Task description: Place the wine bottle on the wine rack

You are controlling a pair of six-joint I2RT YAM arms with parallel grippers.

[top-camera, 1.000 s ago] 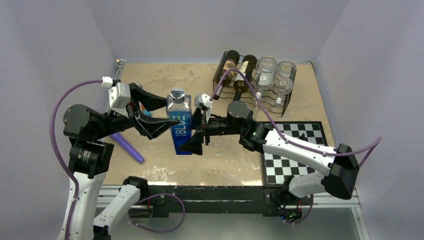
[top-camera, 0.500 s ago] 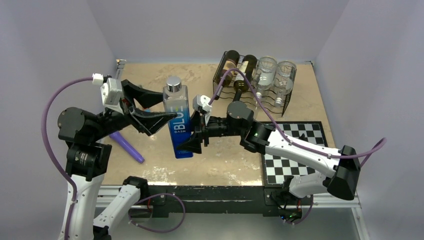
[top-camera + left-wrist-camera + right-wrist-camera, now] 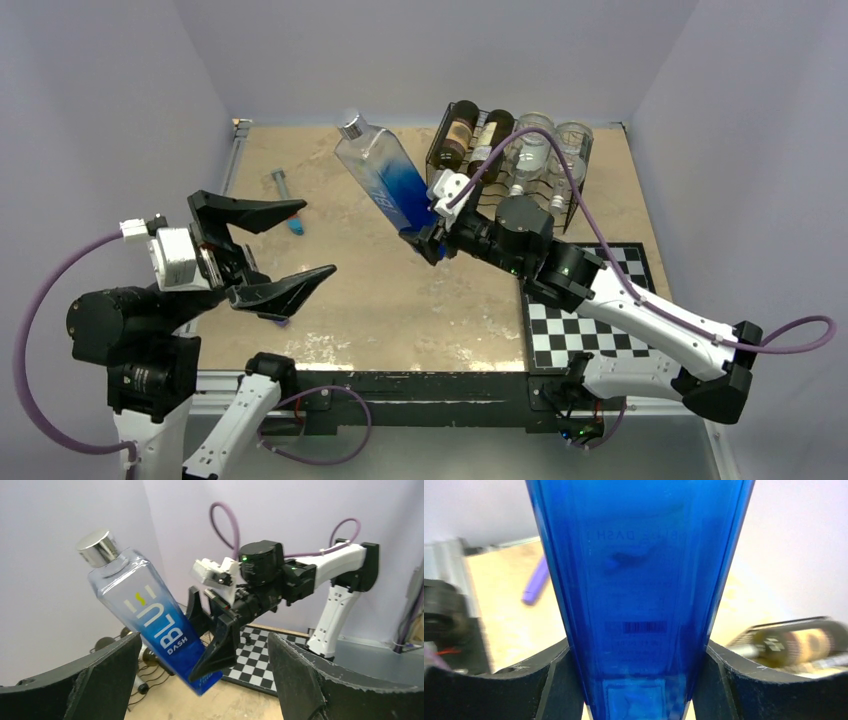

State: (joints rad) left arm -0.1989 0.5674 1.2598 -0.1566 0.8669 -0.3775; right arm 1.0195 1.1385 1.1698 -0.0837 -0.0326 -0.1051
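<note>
left claw empty, bottle in right claw
lower left of the top view, the left claw gapes wide, holding nothing. at upper centre the blue bottle tilts, cap up-left, its base clamped by the right claw, off the table, just left of the rack.

- Top view: high above the near edge, looking down on the table.
- Left wrist: looks out between the left fingers at the bottle beyond their tips.
- Right wrist: very close, bottle filling the gap between the right fingers.
- Shared by all: the bottle.
</note>
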